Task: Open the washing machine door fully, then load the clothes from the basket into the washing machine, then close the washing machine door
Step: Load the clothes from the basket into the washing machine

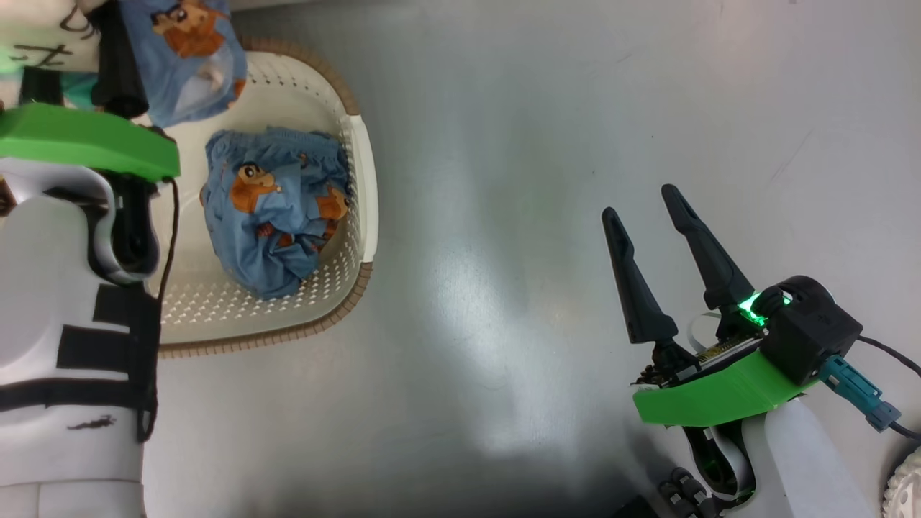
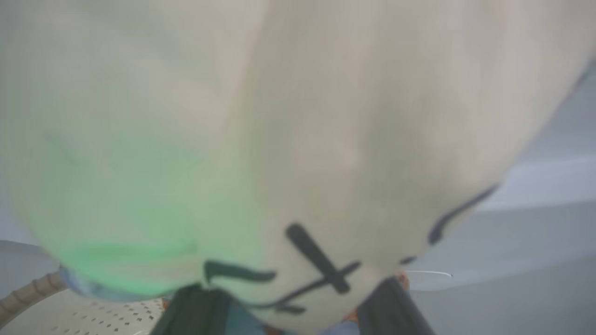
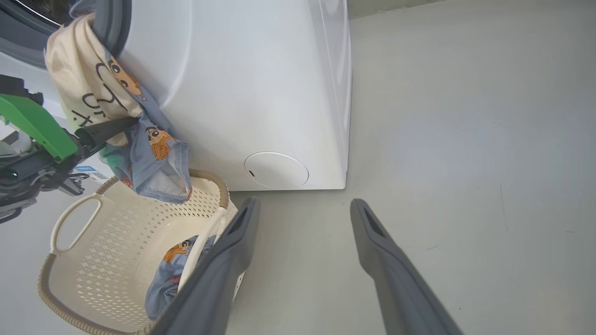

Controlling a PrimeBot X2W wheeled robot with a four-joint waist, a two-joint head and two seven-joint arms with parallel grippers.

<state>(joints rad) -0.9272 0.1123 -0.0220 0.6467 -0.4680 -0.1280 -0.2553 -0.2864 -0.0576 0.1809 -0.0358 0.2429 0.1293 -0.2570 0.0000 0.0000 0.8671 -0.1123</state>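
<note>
A cream-and-blue garment of the clothes hangs out of the washing machine's grey-rimmed opening at the top left of the right wrist view, its blue part dangling over the basket. My left gripper is open, with this cloth draped between its wide-apart fingers. Another blue garment with orange animals lies inside the basket. My right gripper hovers open and empty over the floor to the right. The washing machine door is out of view.
The round filter cap sits low on the washer's front. Bare grey floor lies between the basket and my right arm. A white wheel edge shows at the lower right corner.
</note>
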